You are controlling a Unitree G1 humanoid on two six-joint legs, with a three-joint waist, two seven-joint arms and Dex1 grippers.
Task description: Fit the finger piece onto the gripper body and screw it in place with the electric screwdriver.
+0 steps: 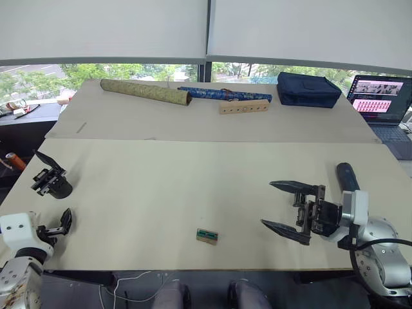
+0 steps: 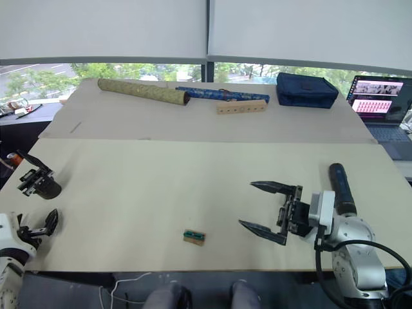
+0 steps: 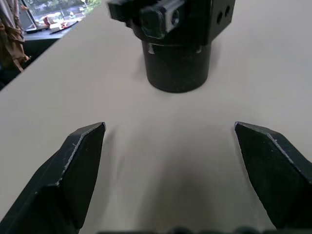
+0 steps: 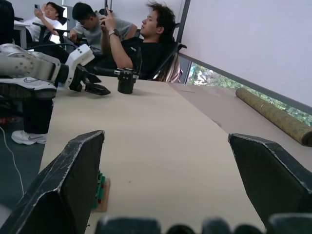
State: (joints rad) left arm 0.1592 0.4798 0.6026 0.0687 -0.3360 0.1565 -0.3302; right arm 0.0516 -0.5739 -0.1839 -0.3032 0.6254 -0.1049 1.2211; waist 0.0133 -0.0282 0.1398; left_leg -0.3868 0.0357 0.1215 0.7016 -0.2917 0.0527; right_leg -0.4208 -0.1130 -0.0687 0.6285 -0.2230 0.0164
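1. The gripper body stands upright on its round base near the left edge of the counter, its black finger pointing up and away from the robot
2. The left claw hovers just short of it on the robot's side, fingers spread with nothing between them; in the left wrist view the gripper body sits straight ahead, centred on the gap, so this arm is much the nearer
3. The electric screwdriver lies flat at the right of the counter, its long axis running from the robot toward the windows, just beside the right arm's wrist and behind its fingertips
4. The right claw is wide open and empty, pointing toward the counter's middle, away from the screwdriver; I judge it must turn or draw back to reach the handle
5. A small tan block with a green top rests near the front edge, between the two claws
6. I cannot pick out a loose finger piece
7. Rolls, a drilled wooden block, a dark case and a laptop lie well apart at the back
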